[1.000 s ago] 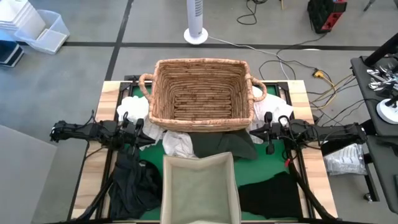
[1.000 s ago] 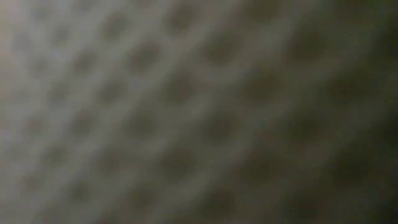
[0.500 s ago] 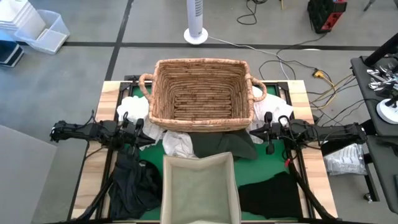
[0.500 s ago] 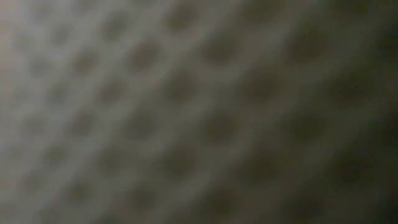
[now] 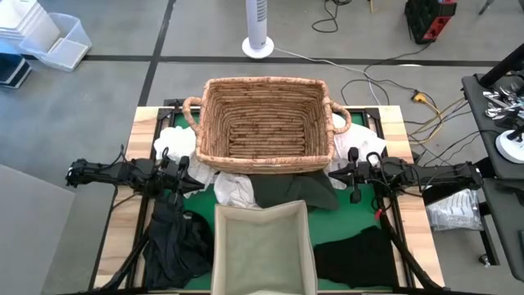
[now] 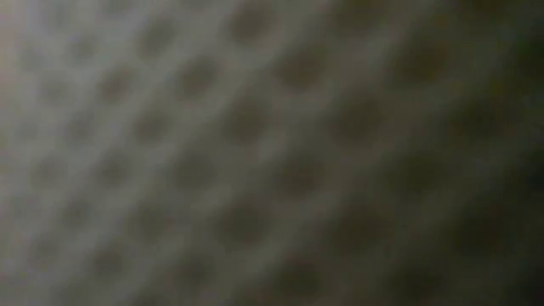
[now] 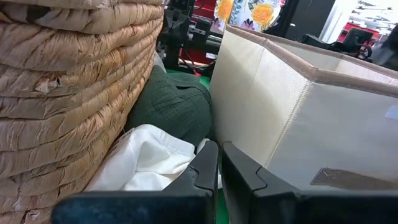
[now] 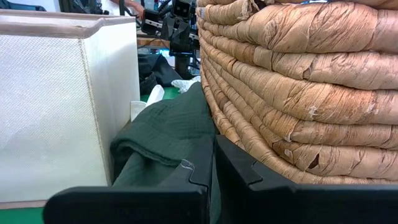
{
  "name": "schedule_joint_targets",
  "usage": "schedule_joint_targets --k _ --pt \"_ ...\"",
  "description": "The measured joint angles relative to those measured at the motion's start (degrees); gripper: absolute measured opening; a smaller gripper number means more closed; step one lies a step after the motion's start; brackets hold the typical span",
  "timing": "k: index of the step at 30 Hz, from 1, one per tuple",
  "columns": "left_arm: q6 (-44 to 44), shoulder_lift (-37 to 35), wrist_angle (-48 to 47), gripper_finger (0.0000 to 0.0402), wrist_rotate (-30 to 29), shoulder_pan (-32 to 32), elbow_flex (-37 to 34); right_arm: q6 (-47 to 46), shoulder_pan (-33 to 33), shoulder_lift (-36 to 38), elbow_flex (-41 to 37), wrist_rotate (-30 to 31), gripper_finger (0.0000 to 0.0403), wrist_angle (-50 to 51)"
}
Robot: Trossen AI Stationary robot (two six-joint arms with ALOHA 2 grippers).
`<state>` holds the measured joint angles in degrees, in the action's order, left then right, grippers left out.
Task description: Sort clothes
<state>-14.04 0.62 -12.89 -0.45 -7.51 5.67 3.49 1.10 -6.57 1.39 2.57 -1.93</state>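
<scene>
We note the left tool at the table's left edge and the right tool at its right edge, both pointing inward and level; on each, the fingers are pressed together and pinch nothing. A woven basket sits at the far middle of the table, and a beige fabric bin sits at the near middle. The clothes lie around and between these two. A dark green garment and a white garment lie in the gap between basket and bin, on the green mat. Another white garment lies by the basket's left side, a black garment lies near the near-left corner, and a second black garment lies near the near-right corner. The low view is blurred; we read nothing from it.
</scene>
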Motion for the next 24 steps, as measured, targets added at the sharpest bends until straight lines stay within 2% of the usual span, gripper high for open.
schedule_joint_targets --k 24 --pt "0.0 0.0 0.0 0.0 0.0 0.0 0.0 0.1 0.0 0.0 0.0 0.0 0.0013 0.0"
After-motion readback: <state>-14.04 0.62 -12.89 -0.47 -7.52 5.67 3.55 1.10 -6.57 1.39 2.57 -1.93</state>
